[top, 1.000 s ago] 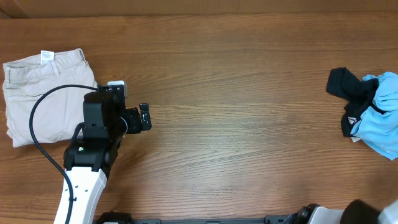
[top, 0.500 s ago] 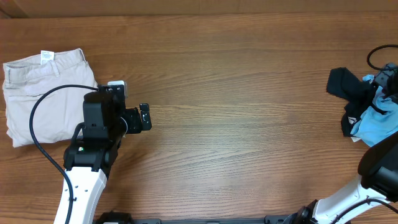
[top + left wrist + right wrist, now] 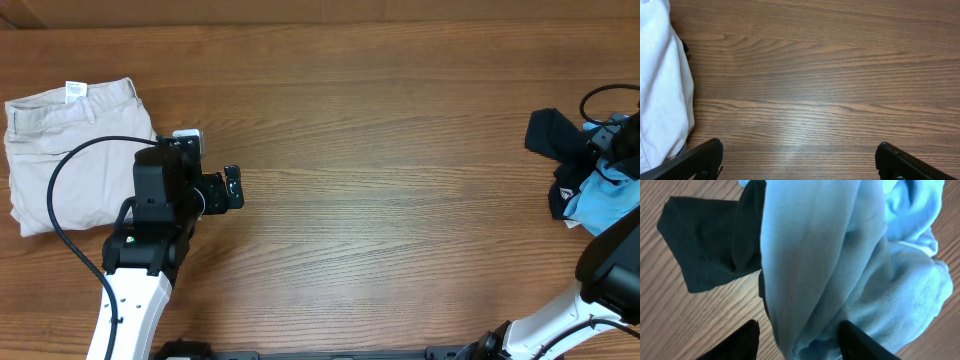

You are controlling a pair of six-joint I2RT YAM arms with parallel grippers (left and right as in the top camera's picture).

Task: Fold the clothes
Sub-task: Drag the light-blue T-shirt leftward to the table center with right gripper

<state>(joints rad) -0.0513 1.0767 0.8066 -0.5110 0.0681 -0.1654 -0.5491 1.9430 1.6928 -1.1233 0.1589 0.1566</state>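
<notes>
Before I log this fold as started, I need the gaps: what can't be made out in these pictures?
Right gripper grip, right wrist view: light blue T-shirt fills the gap between the fingers; clamped or not is unclear.
Black garment, overhead: partly covered by the T-shirt and right arm.
T-shirt, overhead: cut off by the right edge.
Pale cloth, left wrist view: cut by the left edge; which garment is unclear.

Brown wooden table (image 3: 380, 150) (grain running left to right) throughout.

Beige shorts (image 3: 70, 150) lie folded at far left; black garment (image 3: 558, 145) and light blue T-shirt (image 3: 612, 205) bunch together at far right.
</notes>
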